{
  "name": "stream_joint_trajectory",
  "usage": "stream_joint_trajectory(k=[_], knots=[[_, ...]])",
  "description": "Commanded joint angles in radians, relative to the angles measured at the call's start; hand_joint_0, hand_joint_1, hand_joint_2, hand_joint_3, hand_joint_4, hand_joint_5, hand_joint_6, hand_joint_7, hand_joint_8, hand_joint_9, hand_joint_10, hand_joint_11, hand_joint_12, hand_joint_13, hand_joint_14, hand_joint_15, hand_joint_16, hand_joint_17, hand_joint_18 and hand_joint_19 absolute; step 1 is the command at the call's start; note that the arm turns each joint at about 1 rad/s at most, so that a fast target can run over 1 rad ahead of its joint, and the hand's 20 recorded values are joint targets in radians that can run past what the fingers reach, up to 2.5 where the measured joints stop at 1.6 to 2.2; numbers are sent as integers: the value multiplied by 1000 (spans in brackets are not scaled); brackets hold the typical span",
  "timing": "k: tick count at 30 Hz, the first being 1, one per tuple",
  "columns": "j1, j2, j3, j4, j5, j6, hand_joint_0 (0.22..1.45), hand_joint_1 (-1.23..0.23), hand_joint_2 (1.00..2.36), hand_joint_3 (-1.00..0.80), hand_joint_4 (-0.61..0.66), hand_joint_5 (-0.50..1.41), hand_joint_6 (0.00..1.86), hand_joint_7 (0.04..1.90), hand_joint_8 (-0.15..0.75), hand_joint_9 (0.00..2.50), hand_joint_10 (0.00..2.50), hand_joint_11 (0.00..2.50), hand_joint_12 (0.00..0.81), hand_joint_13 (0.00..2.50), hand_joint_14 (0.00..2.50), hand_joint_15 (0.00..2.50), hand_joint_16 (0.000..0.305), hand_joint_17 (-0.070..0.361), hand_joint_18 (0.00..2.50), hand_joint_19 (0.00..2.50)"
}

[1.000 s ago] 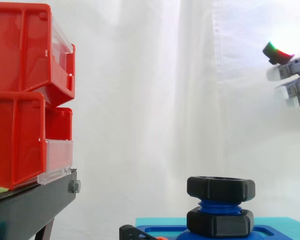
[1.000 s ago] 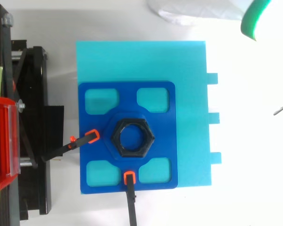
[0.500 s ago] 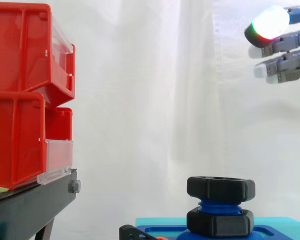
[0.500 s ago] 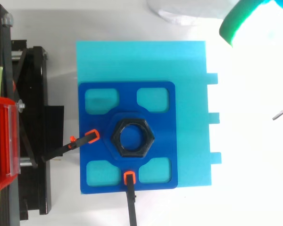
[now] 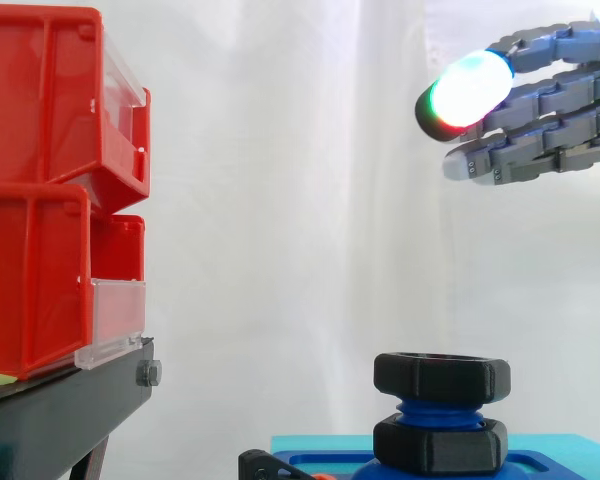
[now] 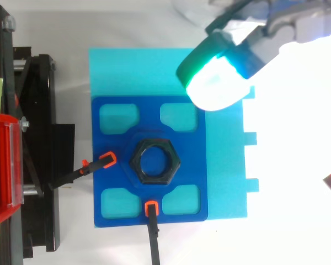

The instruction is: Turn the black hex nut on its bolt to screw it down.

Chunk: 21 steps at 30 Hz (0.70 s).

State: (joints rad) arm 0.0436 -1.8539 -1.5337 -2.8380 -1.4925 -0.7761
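Observation:
A black hex nut (image 5: 441, 377) sits at the top of a blue threaded bolt (image 5: 438, 413), above a second black nut (image 5: 439, 445) at the bolt's foot. From above, the black hex nut (image 6: 155, 161) lies at the middle of a dark blue fixture plate (image 6: 183, 160) on a cyan base (image 6: 223, 149). My hand (image 5: 540, 115) reaches in from the upper right, well above the nut and to its right, touching nothing. Its fingers are nearly straight and hold nothing. One glowing fingertip (image 6: 218, 74) hangs over the plate's far right corner.
Red bins (image 5: 50, 190) are stacked on a black stand (image 5: 60, 415) at the left. Two orange-tipped black clamps (image 6: 106, 160) (image 6: 150, 208) hold the blue plate at its left and front edges. A white curtain hangs behind.
My hand has moved left from the right edge toward the nut, and more of its fingers have come into both views. The nut has not moved.

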Motion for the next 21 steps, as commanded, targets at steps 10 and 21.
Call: stream_joint_trajectory(k=[10, 21], knots=[[56, -33, 24, 28, 8, -238, 448, -500, 1000, -500, 37, -259, 501, 600, 159, 199, 0, 0, 288, 132, 0, 0, 51, 114, 0, 0], [82, -125, 92, 37, 6, -335, 425, -491, 1000, -500, 42, -260, 501, 645, 161, 144, 0, 0, 303, 65, 0, 0, 55, 124, 0, 0]])
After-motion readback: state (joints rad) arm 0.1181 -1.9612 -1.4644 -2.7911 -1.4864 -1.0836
